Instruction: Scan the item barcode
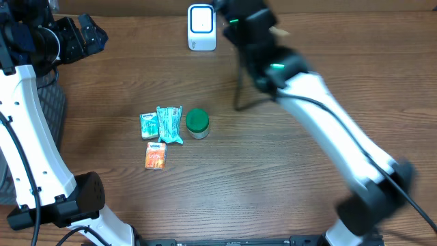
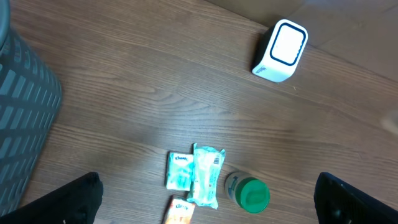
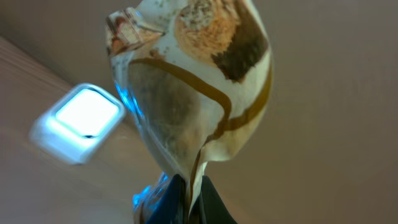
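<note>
My right jaws pinch the snack packet (image 3: 193,93) by its seam, aloft near the scanner (image 1: 202,27) at the surface's far edge, left jaws wide, empty; next I carry it away to the table's right side and let go.

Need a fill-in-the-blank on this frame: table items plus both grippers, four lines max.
1. The jar on the table has a ____ lid.
2. Left of the jar in the overhead view lie ____ teal packets.
3. The right gripper has its jaws ____ on the snack packet.
4. The left gripper has its jaws ____, holding nothing.
Missing words: green; two; shut; open.
</note>
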